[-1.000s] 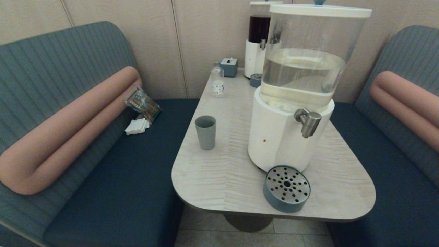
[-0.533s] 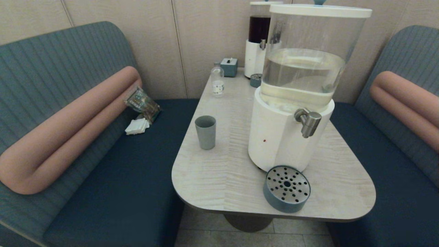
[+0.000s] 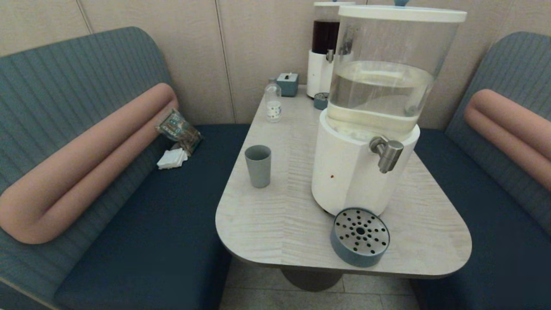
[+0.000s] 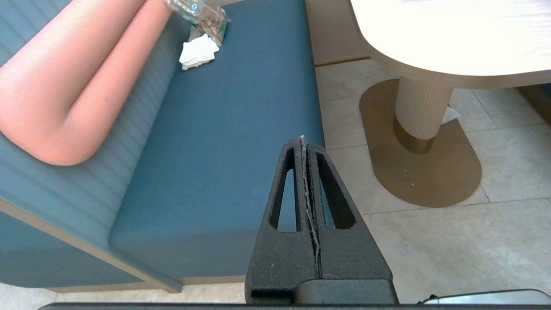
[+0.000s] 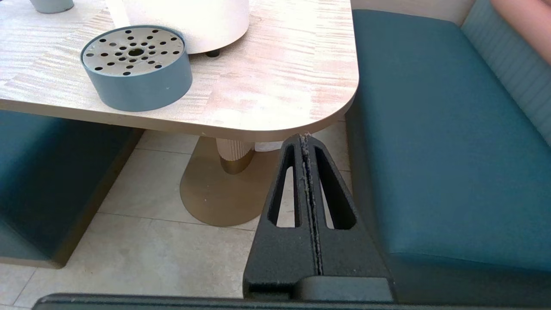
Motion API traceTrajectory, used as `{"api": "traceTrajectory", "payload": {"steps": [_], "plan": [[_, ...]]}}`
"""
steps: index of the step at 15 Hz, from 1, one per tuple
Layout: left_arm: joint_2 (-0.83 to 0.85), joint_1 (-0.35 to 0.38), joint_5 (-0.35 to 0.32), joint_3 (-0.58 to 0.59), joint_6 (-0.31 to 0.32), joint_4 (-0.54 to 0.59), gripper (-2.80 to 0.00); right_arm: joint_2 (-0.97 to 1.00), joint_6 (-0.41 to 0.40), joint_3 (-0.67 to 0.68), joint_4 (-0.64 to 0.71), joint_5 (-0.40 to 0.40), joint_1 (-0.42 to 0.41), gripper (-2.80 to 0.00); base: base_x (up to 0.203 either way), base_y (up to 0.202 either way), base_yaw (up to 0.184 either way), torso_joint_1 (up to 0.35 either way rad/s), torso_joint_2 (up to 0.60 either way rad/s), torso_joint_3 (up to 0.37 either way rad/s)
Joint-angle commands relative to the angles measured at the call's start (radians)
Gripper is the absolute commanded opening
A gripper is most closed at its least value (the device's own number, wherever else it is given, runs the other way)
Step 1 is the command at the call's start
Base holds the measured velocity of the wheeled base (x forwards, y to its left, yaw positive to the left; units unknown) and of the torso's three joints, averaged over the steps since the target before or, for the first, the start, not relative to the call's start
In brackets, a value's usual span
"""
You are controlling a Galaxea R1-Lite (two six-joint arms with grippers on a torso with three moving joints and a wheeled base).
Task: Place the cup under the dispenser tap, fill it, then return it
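Observation:
The grey-blue cup (image 3: 258, 165) stands upright and empty on the left side of the table (image 3: 275, 224), well apart from the large dispenser (image 3: 370, 112). Its bottom edge shows in the right wrist view as the cup (image 5: 51, 5). The brushed-metal dispenser tap (image 3: 387, 154) juts from the white base, above the drip tray (image 3: 360, 237). No arm shows in the head view. My left gripper (image 4: 302, 138) hangs shut and empty low over the left bench's front edge. Below the table's near right corner my right gripper (image 5: 304, 136) is shut and empty.
A slim dispenser with dark liquid (image 3: 325, 47), a small bottle (image 3: 273, 103), a tissue box (image 3: 287, 84) and a second small tray (image 3: 320, 100) stand at the table's far end. Napkins (image 3: 172, 158) and a packet (image 3: 178, 129) lie on the left bench. Benches flank both sides.

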Motion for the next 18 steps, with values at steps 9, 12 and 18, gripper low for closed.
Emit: {"api": "traceTrajectory", "payload": {"steps": [9, 12, 18], "plan": [[0.003, 0.000, -0.001, 0.000, -0.005, 0.002, -2.80, 0.001, 0.000, 0.000, 0.000, 0.000, 0.000, -2.80, 0.000, 0.000, 0.000, 0.000, 0.00, 0.000], [0.003, 0.000, -0.001, 0.000, -0.005, 0.002, -2.80, 0.001, -0.001, 0.000, 0.000, 0.000, 0.000, -2.80, 0.000, 0.000, 0.000, 0.000, 0.00, 0.000], [0.003, 0.000, -0.001, 0.000, -0.005, 0.001, -2.80, 0.001, 0.000, 0.000, 0.000, 0.000, 0.000, -2.80, 0.000, 0.000, 0.000, 0.000, 0.00, 0.000]]}}
